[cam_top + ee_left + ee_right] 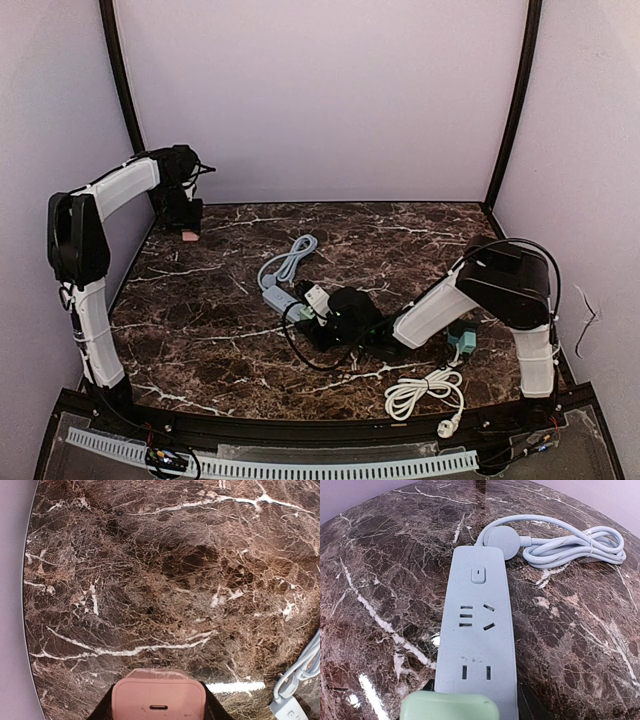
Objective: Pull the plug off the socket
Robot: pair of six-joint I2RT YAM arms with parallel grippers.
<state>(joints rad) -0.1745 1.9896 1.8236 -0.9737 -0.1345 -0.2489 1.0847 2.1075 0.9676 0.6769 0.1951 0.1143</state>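
Lilac walls (320,100) close in a dark marble counter (400,240) veined with white. At its far left corner the left pincer (188,225) points down, narrowly closed on a pink charger block (159,699). Dark fingers flank the block on both sides and its slotted port faces the wrist camera. It is held clear above the counter.

Near the middle of the counter lies a pale blue power strip (477,630), flat with its sockets facing up. Its switch (478,574) is at the end where the bundled cord (570,542) leaves toward the far edge. The right pincer (325,305) reaches in from the right edge and is closed narrowly on a green plug (450,707) at the strip's near end. The plug overlaps the strip there, but whether its pins are seated cannot be told.

Close to the near right corner a coiled white cable (425,388) rests on the counter. A small teal object (462,340) sits just beyond it, beside the right arm.
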